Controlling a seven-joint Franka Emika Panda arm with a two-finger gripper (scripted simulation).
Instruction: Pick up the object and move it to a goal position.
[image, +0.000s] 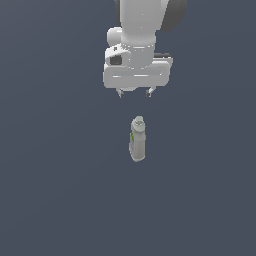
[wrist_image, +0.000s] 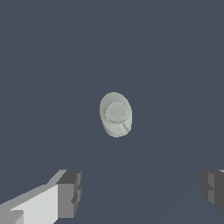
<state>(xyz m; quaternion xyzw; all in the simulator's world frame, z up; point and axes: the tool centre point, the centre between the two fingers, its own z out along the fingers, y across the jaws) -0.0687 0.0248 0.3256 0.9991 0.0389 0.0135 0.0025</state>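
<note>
The object, a small pale grey-white bottle (image: 137, 140) with a green-and-grey label and a knobbly cap, stands upright on the dark grey floor in the middle of the exterior view. My gripper (image: 134, 93) hangs above it, a little behind, with its jaws apart and nothing between them. In the wrist view I look down on the bottle's cap (wrist_image: 116, 113), which lies ahead of the two dark fingertips (wrist_image: 70, 192), clear of the gap between them.
The flat dark grey floor (image: 55, 190) runs all around the bottle. No other thing shows in either view.
</note>
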